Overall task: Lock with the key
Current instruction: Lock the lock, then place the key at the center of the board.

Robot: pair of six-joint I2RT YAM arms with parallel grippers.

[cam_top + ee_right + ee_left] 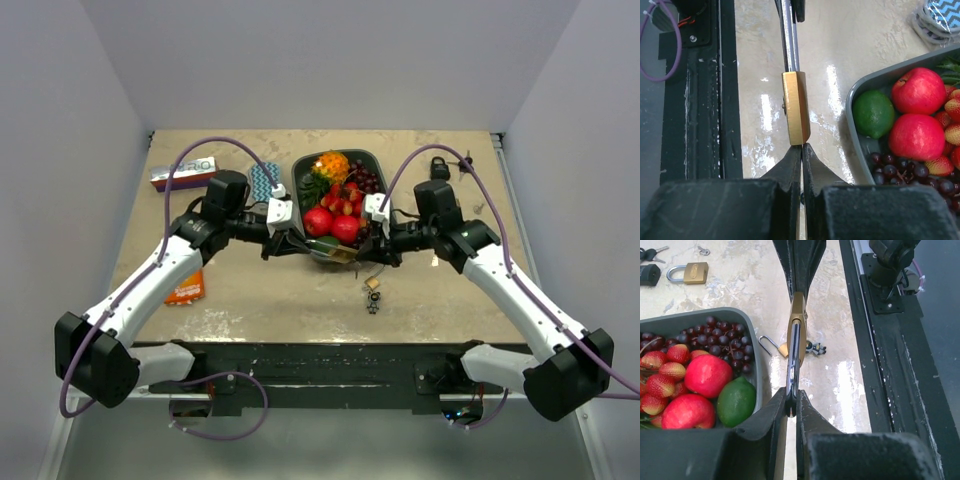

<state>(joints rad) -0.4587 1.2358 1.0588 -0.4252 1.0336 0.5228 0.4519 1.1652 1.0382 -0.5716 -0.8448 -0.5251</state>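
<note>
A brass padlock (342,254) hangs in the air between my two grippers, just in front of the fruit tray. My left gripper (791,402) is shut on its silver shackle (794,360), with the brass body (798,310) beyond it. My right gripper (801,147) is shut at the bottom end of the brass body (796,107). It pinches the key there, and its fingers hide almost all of the key. The shackle (790,40) runs away toward the left gripper. In the top view the left gripper (310,248) and the right gripper (368,252) face each other.
A grey tray (375,160) of fruit stands right behind the grippers. A small open padlock (373,285) with a small figure (373,303) lies on the table below them. Another padlock (440,168) and keys (465,160) lie back right. A box (183,173) and an orange packet (186,288) lie left.
</note>
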